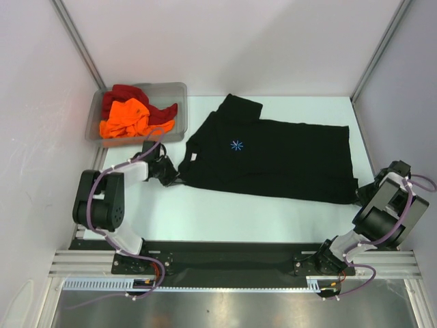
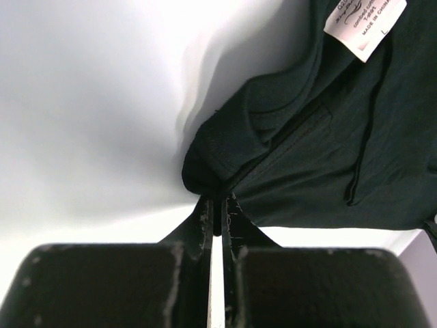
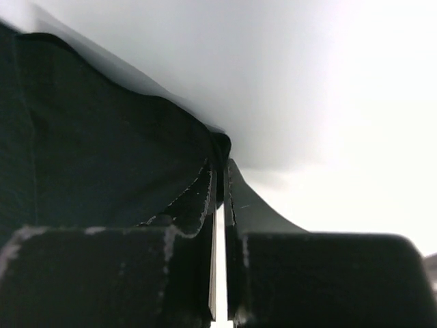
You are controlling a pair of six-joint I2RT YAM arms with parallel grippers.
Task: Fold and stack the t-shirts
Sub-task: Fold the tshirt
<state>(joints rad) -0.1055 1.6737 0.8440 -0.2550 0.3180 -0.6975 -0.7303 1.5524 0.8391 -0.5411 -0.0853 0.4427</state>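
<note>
A white label (image 2: 364,24) is seen at the upper right of the left wrist view, lying at the collar of the black t-shirt (image 2: 328,150). "MADE IN CHINA" can be read on it, while the lines above are too small or cut off. In the top view, a light-blue starburst mark (image 1: 237,145) is printed on the shirt's chest, near the middle of the frame.

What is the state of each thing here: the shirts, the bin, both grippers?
black shirt: spread flat, gripped at both ends
orange shirt: crumpled in bin
red shirt: crumpled in bin
bin: open, holding two shirts
left gripper: shut on black shirt
right gripper: shut on black shirt
</note>
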